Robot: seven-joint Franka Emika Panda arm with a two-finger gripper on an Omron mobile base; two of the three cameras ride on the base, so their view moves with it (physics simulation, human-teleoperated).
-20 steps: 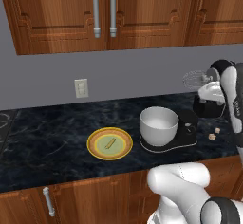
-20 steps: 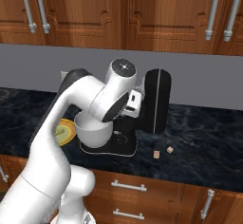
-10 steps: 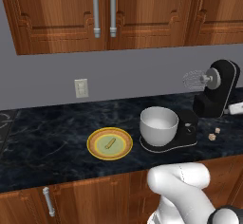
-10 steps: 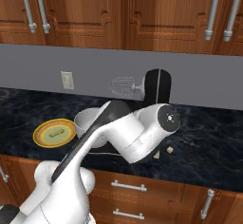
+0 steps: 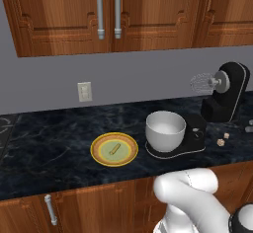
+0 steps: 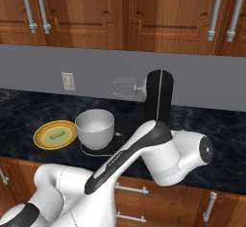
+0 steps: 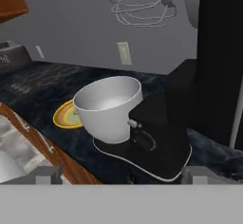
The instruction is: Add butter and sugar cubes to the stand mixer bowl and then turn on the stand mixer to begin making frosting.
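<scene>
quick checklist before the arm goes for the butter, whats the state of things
1. Butter lying free on the yellow plate: ok.
2. Sugar cubes on the counter right of the stand mixer: ok.
3. Stand mixer bowl seated on the base, nothing in it: ok.
4. Mixer head tilted back, whisk above the bowl: ok.
5. End effector open for a grasp: ok.
6. End effector near the butter: not ok, the hand view looks at the bowl and mixer.

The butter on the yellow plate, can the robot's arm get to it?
Probably yes. The butter lies uncovered on the plate, left of the bowl, with nothing over it.
</scene>
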